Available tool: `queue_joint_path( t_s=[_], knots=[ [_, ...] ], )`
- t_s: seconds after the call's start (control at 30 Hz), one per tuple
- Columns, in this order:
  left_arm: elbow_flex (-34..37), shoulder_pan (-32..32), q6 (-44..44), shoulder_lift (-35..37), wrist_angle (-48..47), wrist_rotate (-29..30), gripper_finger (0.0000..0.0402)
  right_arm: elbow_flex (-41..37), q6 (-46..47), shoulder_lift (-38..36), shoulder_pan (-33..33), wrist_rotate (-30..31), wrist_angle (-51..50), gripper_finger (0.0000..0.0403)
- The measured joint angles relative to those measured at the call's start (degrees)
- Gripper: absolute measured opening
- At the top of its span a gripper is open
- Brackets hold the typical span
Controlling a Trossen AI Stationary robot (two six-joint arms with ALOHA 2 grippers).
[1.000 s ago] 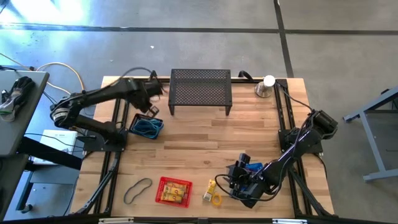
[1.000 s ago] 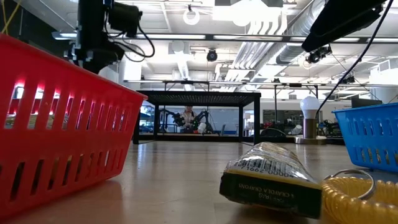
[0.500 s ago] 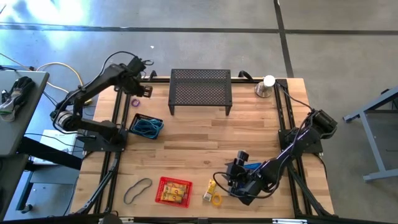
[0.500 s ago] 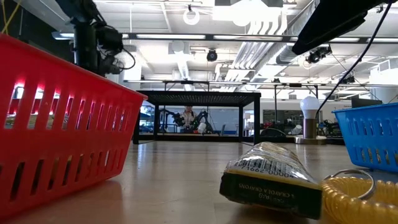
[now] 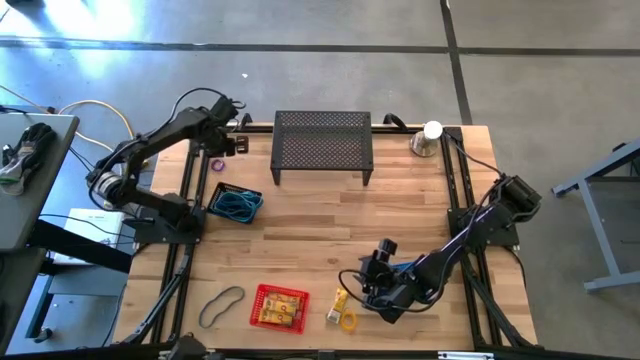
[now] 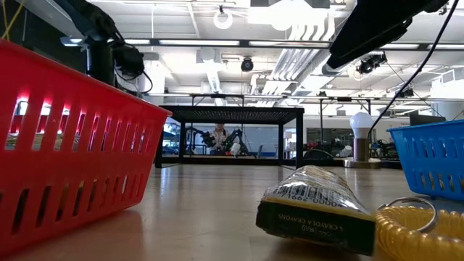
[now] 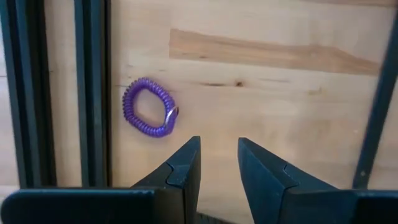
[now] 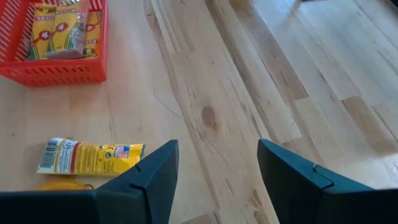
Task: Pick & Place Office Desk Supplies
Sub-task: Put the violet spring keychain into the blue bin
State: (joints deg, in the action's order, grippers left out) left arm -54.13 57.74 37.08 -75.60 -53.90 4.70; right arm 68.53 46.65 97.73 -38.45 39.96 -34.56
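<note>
The left gripper hangs over the far left corner of the wooden table, close to the black rail on that side. Its two dark fingers stand a little apart with bare wood between them, and they hold nothing. Just beside it on the wood lies a purple coil ring (it has a small metal clip on one side), and this ring touches neither finger.

The right gripper is low over the near right part of the table, above the blue basket. Its jaws stand half open and they are empty. Near it, towards the front edge, lies a yellow crayon pack, flat on the table, and a yellow coil ring rests against it. To the left of these stands the red basket, with more crayon boxes inside. A dark grey band loop lies further left, near the front left corner.

A black basket sits on the left side, with teal bands inside it. At the far edge stands the black mesh stand, and to its right the silver cone with a white ball.
</note>
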Motion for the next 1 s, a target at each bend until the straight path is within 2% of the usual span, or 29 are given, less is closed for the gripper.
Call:
queue_joint_path(
  t_s=[0.33,0.57,1.0],
  knots=[
    [0.0,0.0,1.1,-9.5,2.1,1.9,0.0101,0.0,-0.4,0.0,0.7,-0.1,0.6,0.0208],
    [0.0,0.7,1.9,-9.8,2.5,3.1,0.0101,0.0,-0.4,0.0,0.7,-2.4,0.6,0.0208],
    [0.0,1.2,8.5,-9.8,5.2,3.6,0.0101,0.0,-0.5,0.0,0.7,-2.4,0.6,0.0208]
  ],
)
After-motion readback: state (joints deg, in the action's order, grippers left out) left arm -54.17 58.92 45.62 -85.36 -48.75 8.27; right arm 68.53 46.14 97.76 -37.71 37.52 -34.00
